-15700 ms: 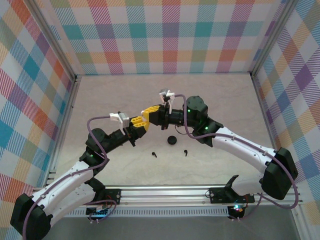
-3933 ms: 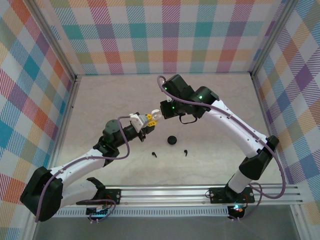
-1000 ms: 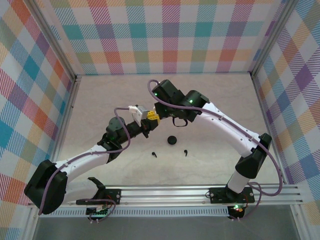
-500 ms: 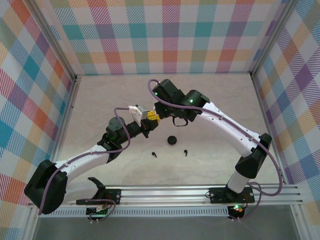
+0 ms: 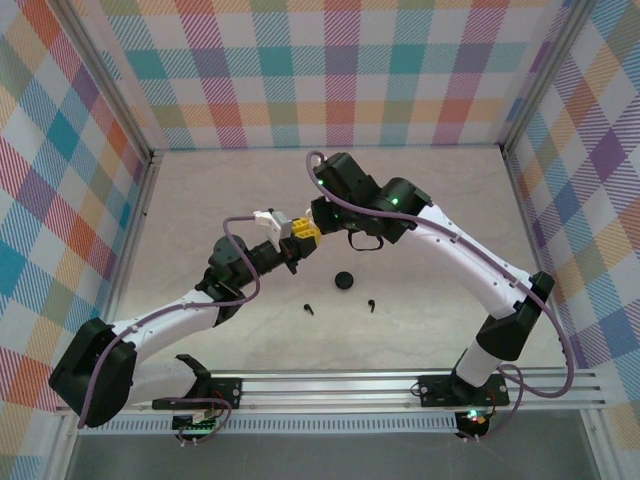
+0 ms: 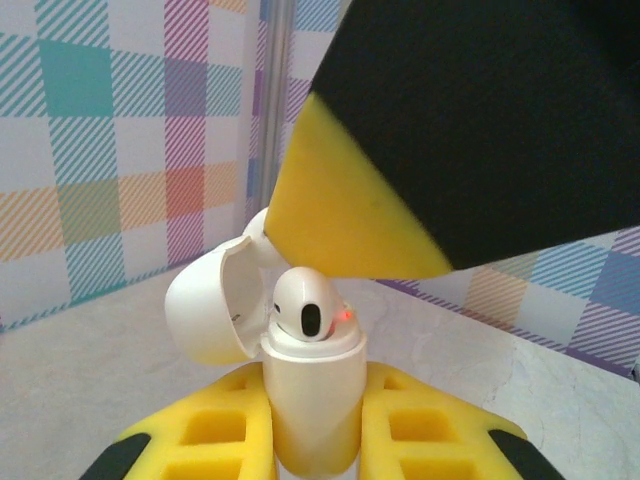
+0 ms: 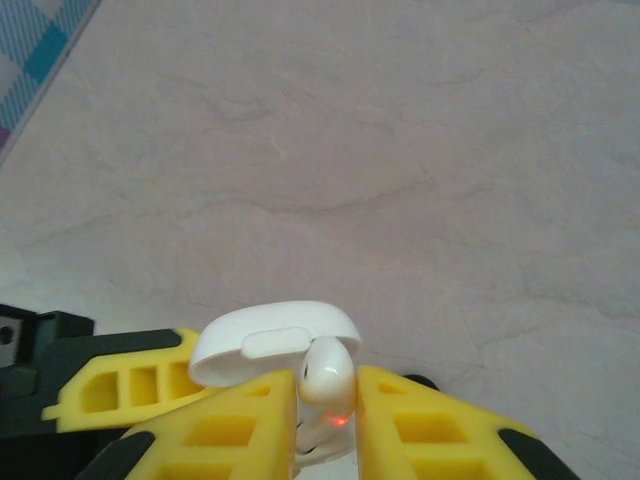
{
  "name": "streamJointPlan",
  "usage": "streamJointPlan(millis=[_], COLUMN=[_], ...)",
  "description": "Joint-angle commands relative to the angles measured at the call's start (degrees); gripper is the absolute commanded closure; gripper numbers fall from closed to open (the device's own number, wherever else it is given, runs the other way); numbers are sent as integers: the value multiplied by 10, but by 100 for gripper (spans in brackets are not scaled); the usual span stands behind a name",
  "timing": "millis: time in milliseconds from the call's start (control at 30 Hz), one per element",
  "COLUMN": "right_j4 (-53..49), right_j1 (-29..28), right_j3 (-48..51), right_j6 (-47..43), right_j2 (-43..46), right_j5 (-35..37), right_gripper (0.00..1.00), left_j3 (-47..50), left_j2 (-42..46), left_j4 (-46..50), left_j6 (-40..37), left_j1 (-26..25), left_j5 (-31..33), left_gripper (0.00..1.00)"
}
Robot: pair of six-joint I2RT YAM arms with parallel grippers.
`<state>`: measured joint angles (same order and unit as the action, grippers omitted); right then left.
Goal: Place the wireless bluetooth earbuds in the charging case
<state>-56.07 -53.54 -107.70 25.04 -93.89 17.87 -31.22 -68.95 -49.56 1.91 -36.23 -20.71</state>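
Nearest you on the pale desk (image 5: 200, 190) lie two black earbuds, one to the left (image 5: 309, 308) and one to the right (image 5: 371, 304), well apart from each other. Just beyond them, between the two, sits a small round black case (image 5: 345, 280).

Farther back, above the middle of the desk, your two arms meet. Your left pincer (image 6: 314, 400) reaches in from the left and is clamped tight on the body of a white charging case (image 6: 312, 375). It holds the case upright between its yellow fingers. The case's lid (image 6: 212, 312) is flipped open and hangs to one side.

A white earbud (image 6: 303, 303) stands head-up in the mouth of that case, with a small red light glowing just beside it.

Your right pincer (image 7: 326, 400) comes in from the far right and sits right at the case's mouth. Its yellow jaws are nearly together, and the earbud's head lies in the narrow gap between them. The jaws look to be touching the earbud on both sides, but you cannot tell whether they are squeezing it or only resting against it.

Beyond the arms, at the far edge of the desk, a multicoloured plaid wall (image 5: 330, 70) rises.
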Motion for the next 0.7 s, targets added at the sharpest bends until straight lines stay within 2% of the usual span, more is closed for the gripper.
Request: streamJointPlan(millis=[0, 167, 333, 667], right_j4=[14, 18, 11, 4], right_j1=[-23, -23, -24, -18], right_j3=[-4, -4, -4, -43], right_j6=[13, 20, 22, 11], right_j2=[-4, -3, 1, 43], right_j5=[-126, -140, -124, -123], right_gripper=[78, 78, 77, 73], left_j3=[-11, -11, -10, -3], left_j2=[-10, -11, -8, -5], left_j4=[-85, -84, -84, -83], left_j6=[-9, -9, -9, -34], left_j1=[-9, -9, -9, -9], left_j5=[-25, -25, -26, -48], left_gripper=[100, 100, 100, 100])
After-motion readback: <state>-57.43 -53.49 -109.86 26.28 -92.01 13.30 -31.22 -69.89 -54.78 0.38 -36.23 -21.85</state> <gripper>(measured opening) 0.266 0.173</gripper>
